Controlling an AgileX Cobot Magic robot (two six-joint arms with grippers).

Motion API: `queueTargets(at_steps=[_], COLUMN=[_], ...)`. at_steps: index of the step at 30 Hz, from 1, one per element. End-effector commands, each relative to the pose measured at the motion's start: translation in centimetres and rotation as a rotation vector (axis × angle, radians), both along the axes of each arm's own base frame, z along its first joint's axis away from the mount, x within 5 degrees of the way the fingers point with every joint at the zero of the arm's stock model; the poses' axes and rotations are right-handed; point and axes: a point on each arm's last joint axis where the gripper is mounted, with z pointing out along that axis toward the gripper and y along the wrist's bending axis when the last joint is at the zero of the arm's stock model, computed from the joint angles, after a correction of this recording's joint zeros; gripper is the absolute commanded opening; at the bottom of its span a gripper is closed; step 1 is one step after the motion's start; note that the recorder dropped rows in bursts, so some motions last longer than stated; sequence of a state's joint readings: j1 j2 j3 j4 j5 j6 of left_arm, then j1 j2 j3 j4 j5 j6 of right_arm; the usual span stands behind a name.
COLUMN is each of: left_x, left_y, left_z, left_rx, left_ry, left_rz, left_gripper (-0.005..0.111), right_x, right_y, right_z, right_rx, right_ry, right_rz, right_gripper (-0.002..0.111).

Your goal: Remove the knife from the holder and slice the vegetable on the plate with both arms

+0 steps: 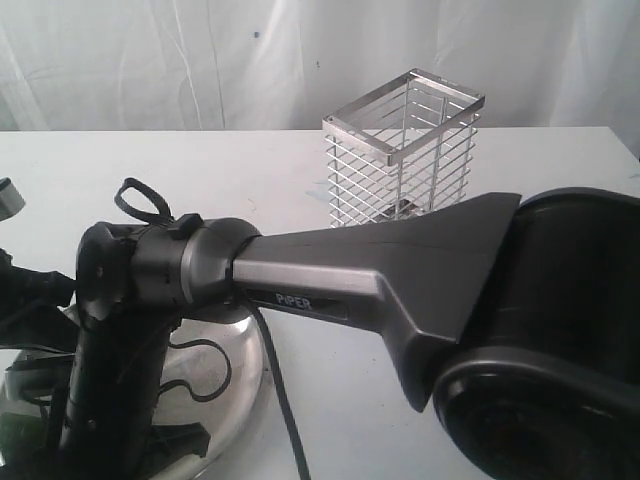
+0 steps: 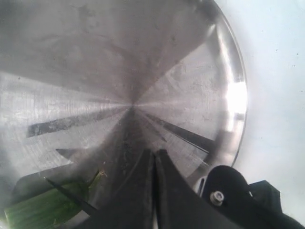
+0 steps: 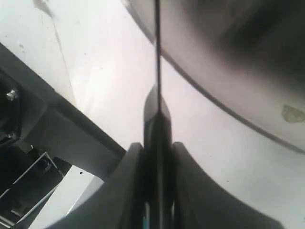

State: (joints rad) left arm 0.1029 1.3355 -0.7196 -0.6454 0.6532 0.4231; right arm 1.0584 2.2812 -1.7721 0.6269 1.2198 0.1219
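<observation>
My right gripper (image 3: 157, 145) is shut on the knife's black handle (image 3: 157, 129). Seen edge-on, the thin black blade (image 3: 156, 47) runs toward the rim of the shiny steel plate (image 3: 228, 71). In the exterior view my right arm (image 1: 310, 285) reaches across to the left and points down over the plate (image 1: 240, 370). My left gripper (image 2: 155, 153) is shut over the plate (image 2: 181, 76), with nothing showing between its fingers. Beside it lies the green vegetable (image 2: 40, 210), with a dark pointed blade tip (image 2: 71, 196) across it. The wire holder (image 1: 405, 160) stands behind.
White table (image 1: 560, 160) surrounds the plate, with a white curtain behind. A black cable (image 1: 285, 400) hangs from my right arm over the plate's edge. A small pale green bit (image 3: 291, 113) lies on the plate. Black hardware with a screw (image 2: 224, 191) sits close to my left fingers.
</observation>
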Motion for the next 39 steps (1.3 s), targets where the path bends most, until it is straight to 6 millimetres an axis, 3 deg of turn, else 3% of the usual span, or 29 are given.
queueTargets(at_steps=[1,9,16,22,33,36,39], left_x=[-0.4,-0.3,0.5,1.0,-0.7,-0.9,-1.0], left_y=[-0.4,-0.4,-0.1,0.8,0.9,0.3,-0.2], left_z=[0.1,0.3,3.0,4.4,3.4,3.5,3.4], left_rx=[-0.043,-0.039,0.037,0.14,0.166,0.167,0.193], left_ry=[0.017,0.01,-0.004,0.009,0.147,0.144,0.111], left_rz=[0.002,-0.006,-0.137,-0.154,-0.249,-0.328,-0.428], left_gripper=[0.0,0.0,0.0,0.0,0.001,0.01,0.033], right_x=[0.0,0.4,2.2,2.6,3.6,3.9,4.6], right_y=[0.2,0.0,-1.1,-1.7,-3.1,-3.4,-4.0], right_z=[-0.3,-0.5,-0.9,1.2,5.0,5.8,6.3], right_rx=[-0.006,-0.018,-0.059,-0.038,-0.002,0.02,0.028], right_ry=[0.009,-0.022,-0.112,-0.191,-0.367,-0.383,-0.392], right_rz=[-0.011,0.011,0.039,0.069,0.168,0.18,0.166], right_gripper=[0.003,0.003,0.003,0.003,0.003,0.003,0.003])
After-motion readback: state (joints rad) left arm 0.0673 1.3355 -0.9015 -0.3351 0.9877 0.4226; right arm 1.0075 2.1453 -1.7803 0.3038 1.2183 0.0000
